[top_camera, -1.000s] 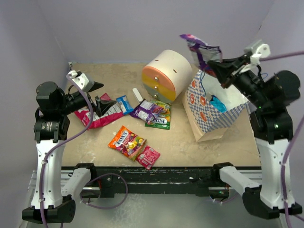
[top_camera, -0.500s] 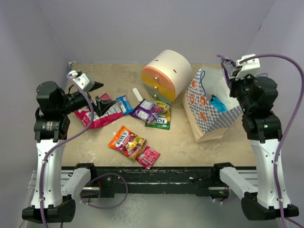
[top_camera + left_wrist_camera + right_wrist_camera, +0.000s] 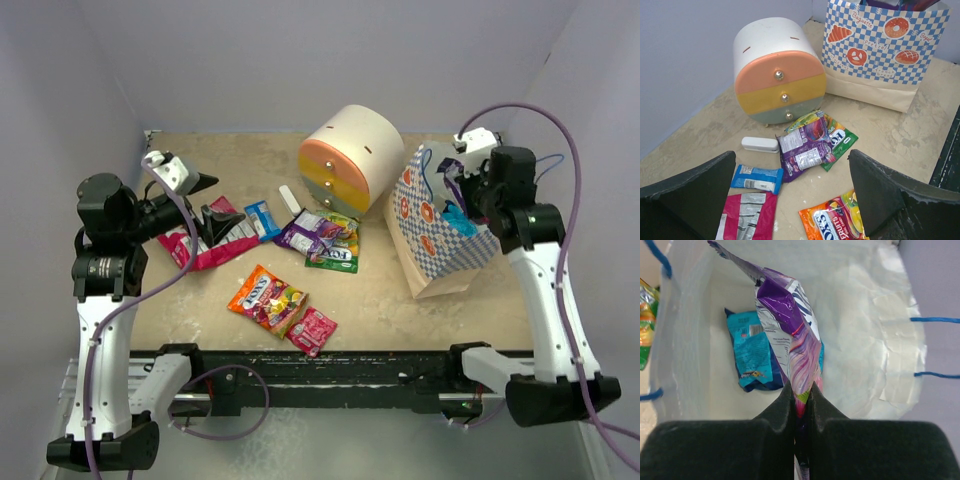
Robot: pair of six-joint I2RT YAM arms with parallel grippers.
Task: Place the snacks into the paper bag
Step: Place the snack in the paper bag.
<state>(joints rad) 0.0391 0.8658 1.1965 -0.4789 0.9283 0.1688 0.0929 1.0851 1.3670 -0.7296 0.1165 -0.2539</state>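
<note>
Your right claw [image 3: 800, 389] is clamped on the purple packet [image 3: 785, 320], which hangs in the paper bag [image 3: 880, 340] mouth at the desk's [image 3: 380, 290] 3 o'clock. The left claw [image 3: 792, 165] stands apart. If you let go too high, the packet may catch the rim and fall outside.

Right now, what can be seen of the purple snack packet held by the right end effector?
The crinkly purple foil packet, printed in white and pink, is creased and folded lengthwise. The right end effector pinches one end, holding it in the open tan paper bag, above a blue packet lying on the bag's floor. Whether the two packets touch cannot be told.
</note>
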